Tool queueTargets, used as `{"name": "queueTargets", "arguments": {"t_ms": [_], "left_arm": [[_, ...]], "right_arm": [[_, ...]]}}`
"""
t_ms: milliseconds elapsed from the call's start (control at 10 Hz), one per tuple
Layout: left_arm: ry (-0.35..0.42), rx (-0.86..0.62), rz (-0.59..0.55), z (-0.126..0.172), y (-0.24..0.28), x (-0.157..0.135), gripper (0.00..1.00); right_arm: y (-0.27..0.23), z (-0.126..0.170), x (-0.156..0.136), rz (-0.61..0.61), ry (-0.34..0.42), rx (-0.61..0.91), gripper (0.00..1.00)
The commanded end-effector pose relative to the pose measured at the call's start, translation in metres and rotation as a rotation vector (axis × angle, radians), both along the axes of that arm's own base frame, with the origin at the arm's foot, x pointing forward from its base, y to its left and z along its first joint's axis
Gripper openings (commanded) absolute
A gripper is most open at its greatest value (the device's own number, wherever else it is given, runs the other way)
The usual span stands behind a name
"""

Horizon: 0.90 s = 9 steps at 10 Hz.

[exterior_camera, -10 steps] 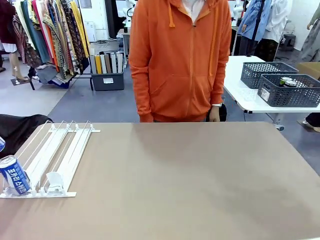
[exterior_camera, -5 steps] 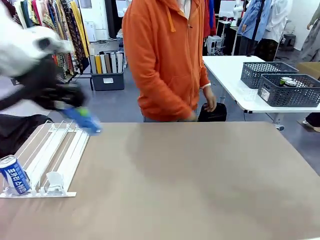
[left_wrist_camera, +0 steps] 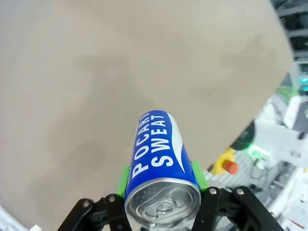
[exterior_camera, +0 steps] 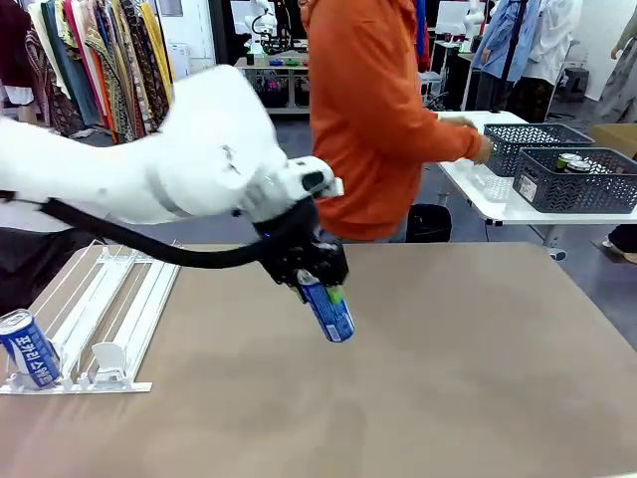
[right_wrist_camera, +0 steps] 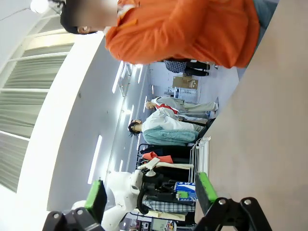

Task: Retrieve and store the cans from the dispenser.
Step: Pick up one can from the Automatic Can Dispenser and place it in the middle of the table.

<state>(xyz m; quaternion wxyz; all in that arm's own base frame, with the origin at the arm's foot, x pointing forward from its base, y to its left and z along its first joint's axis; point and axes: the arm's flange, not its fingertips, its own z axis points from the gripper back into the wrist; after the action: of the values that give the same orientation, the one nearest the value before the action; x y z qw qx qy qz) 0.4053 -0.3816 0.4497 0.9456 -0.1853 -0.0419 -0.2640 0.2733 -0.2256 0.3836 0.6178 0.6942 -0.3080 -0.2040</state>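
**Item 1.** Blue can (exterior_camera: 329, 311), lettered POCARI SWEAT. Its silver-topped end is pinched between the green pads of the left gripper (exterior_camera: 320, 282). It hangs tilted over the middle of the table (exterior_camera: 478, 388), well apart from the dispenser (exterior_camera: 114, 299).

**Item 2.** Dispenser, near left. A second blue can (exterior_camera: 28, 349) stands at the front lip of its leftmost rail.

**Item 3.** Right gripper (right_wrist_camera: 151, 192). Its pads are spread, with nothing between them.

**Item 4.** 2 grey baskets (exterior_camera: 557, 191) on a white table, far right. The person's hand (exterior_camera: 485, 147) reaches toward them. The nearer one seems to hold can tops, though they are too small to be sure.

**Status.** 1 can is retrieved and in carriage, not yet stored. 1 can is left to fetch and store.
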Motion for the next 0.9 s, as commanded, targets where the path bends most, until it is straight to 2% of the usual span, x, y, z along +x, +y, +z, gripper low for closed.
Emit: {"name": "queueTargets", "arguments": {"t_ms": [0, 300, 400, 800], "left_arm": [[-0.095, 0.17, 0.011, -0.003, -0.039, 0.006, 0.0], [-0.162, 0.314, -0.009, -0.03, -0.081, 0.009, 0.0], [-0.137, 0.328, -0.034, -0.036, -0.088, 0.011, 0.0], [-0.135, 0.355, -0.062, -0.047, -0.095, 0.017, 0.0]], "right_arm": [[-0.001, 0.005, -0.003, 0.009, 0.008, 0.008, 1.0], [-0.001, 0.005, -0.003, 0.009, 0.008, 0.008, 1.0], [-0.001, 0.005, -0.003, 0.009, 0.008, 0.008, 1.0], [-0.001, 0.005, -0.003, 0.009, 0.008, 0.008, 1.0]]}}
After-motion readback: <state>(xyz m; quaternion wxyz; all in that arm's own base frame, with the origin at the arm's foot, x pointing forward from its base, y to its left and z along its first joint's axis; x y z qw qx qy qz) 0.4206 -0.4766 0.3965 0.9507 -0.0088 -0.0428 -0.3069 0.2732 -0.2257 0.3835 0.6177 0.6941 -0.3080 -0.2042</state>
